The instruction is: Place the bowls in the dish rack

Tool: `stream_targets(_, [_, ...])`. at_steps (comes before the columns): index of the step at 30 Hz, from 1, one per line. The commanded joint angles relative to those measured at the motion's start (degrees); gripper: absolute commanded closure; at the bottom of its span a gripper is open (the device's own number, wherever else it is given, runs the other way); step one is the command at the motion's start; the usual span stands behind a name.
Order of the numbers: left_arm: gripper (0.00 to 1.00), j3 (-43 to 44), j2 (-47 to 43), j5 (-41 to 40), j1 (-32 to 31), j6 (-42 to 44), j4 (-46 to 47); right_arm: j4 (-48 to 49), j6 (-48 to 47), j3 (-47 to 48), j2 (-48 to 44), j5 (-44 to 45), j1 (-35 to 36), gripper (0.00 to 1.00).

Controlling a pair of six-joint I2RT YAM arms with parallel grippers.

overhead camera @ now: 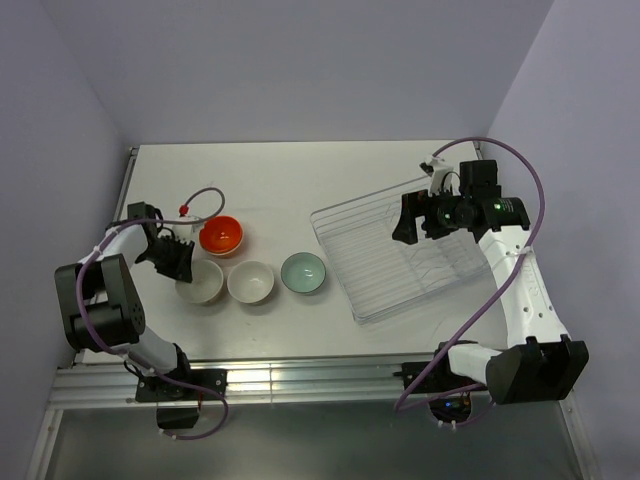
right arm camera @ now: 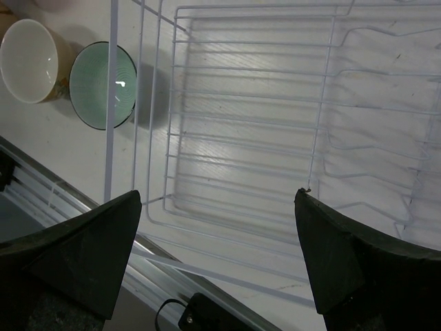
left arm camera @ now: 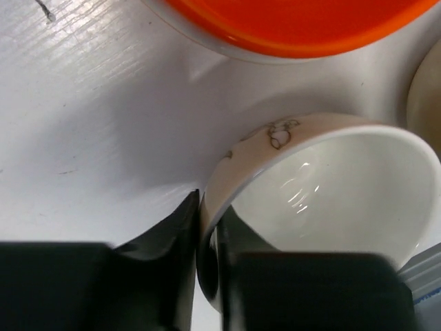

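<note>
The left gripper (overhead camera: 180, 262) is clenched on the near-left rim of the left cream bowl (left arm camera: 331, 193), one finger pressed against the outer wall and the other inside against the white glaze (a small brown line drawing shows on the outside just below the rim). That bowl is at the left end of a row on the worktop (overhead camera: 290, 180), with the second cream bowl (overhead camera: 250, 282) just beside it to the right and the mint green bowl (overhead camera: 302, 272) next along. The orange-red bowl (overhead camera: 221, 235) sits just behind the first, close to the gripper. The dish rack (overhead camera: 380, 272) lies angled on the right half of the worktop, near the green bowl, with no bowl in it. The right gripper (right arm camera: 218, 196) hangs over the rack with its jaws spread wide, grasping nothing.
</note>
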Motion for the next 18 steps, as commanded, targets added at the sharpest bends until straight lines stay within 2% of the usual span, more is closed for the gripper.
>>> stream_targets(1, [0.87, -0.5, -3.9, 2.4, -0.1, -0.9, 1.9, 2.3, 1.1, 2.1, 0.1, -0.6, 0.3, 0.01])
stream_targets(2, [0.99, -0.6, -4.8, 2.4, -0.1, -1.2, 1.7, 2.5, 1.3, 2.2, 0.0, -0.7, 0.3, 0.02])
stream_targets(8, [1.0, 2.8, -11.7, 7.0, -0.1, 0.4, -7.4, 3.9, 3.8, 4.3, -1.0, -2.2, 0.3, 0.0])
stream_targets(13, [1.0, 10.4, -17.7, 16.6, -0.1, -1.3, -13.4, 5.6, 5.1, 7.2, -1.0, -5.7, 0.3, 0.0])
stream_targets(16, [1.0, 16.7, -19.9, 19.6, -1.1, -9.3, -11.4, 6.5, 6.9, 10.2, -0.1, -8.6, 0.3, 0.0])
stream_targets(17, [1.0, 18.0, -20.8, 19.3, -3.1, -15.8, -9.4, 6.5, 7.8, 11.2, 0.7, -9.4, 0.3, 0.0])
stream_targets(18, [1.0, 19.3, -21.2, 19.2, -4.6, -18.4, -6.3, 5.8, 8.0, 13.5, 1.5, -10.2, 0.3, 0.0])
